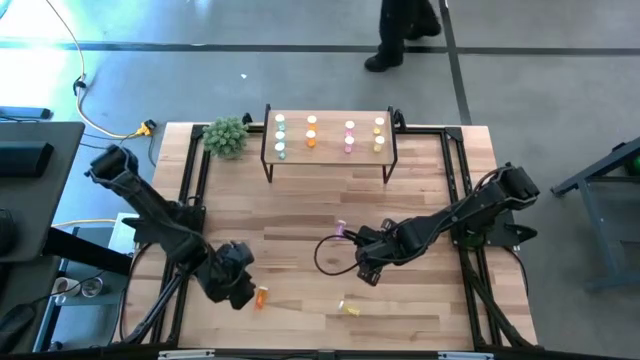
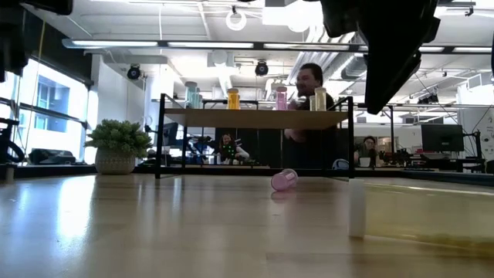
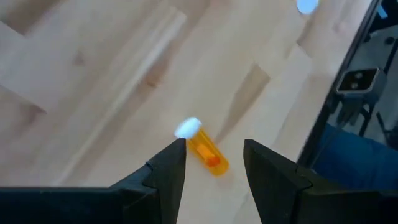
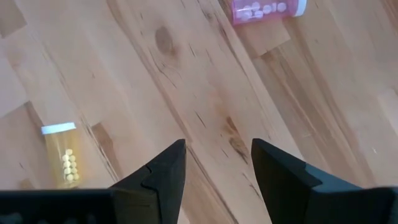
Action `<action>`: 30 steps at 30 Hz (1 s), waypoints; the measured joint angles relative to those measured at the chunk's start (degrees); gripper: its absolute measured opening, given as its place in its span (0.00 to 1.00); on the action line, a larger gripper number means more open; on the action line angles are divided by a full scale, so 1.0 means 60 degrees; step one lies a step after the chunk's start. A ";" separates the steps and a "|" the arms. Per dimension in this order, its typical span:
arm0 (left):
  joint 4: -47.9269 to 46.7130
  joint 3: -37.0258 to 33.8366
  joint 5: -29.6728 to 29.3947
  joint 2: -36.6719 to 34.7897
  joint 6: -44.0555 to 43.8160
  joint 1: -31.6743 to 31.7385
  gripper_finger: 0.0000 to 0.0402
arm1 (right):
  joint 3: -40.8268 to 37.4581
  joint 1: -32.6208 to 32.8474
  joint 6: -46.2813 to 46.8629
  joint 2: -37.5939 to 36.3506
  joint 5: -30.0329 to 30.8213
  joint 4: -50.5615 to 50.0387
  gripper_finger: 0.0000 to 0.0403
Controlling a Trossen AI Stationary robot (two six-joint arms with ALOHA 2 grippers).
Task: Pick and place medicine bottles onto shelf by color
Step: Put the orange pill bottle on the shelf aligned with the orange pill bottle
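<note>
Counter [image 1: 300, 210]: pale butcher-block planks, visible grain and knots, framed by black rails. Around it, grey concrete floor with dark seams; yellow cable at the left. In the low view we see an open office: ceiling strip lights, ducts, large windows, monitors, people seated at desks and a person [image 2: 309, 85] standing behind the shelf. No readable writing anywhere.

Shelf [image 1: 330, 150] at the far edge, a green plant [image 1: 226, 136] just beside it. On it, bottles in four columns: green, orange, pink, yellow.

Loose on the counter, all lying down: orange bottle [image 3: 205, 148], pink bottle [image 4: 266, 9], yellow bottle [image 4: 63, 155].

Left end effector [image 3: 214, 165] hovers above the orange bottle, fingers parted, holding nothing. Right end effector [image 4: 217, 162] hangs over bare wood between the pink and yellow bottles, fingers parted, empty.
</note>
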 joint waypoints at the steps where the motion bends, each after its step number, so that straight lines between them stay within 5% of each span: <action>1: 0.0116 0.0000 0.0004 0.0114 -0.0139 -0.0130 0.38 | 0.0000 -0.0001 0.0000 0.0000 -0.0001 0.0015 0.43; 15: 0.2457 0.0000 0.0010 0.1419 -0.0648 -0.0933 0.38 | 0.0004 -0.0005 -0.0033 0.0000 0.0068 0.0311 0.43; 30: 0.5052 0.0227 0.0585 0.1387 -0.0619 -0.0897 0.38 | 0.0004 0.0108 -0.0406 0.0000 0.0064 0.0522 0.43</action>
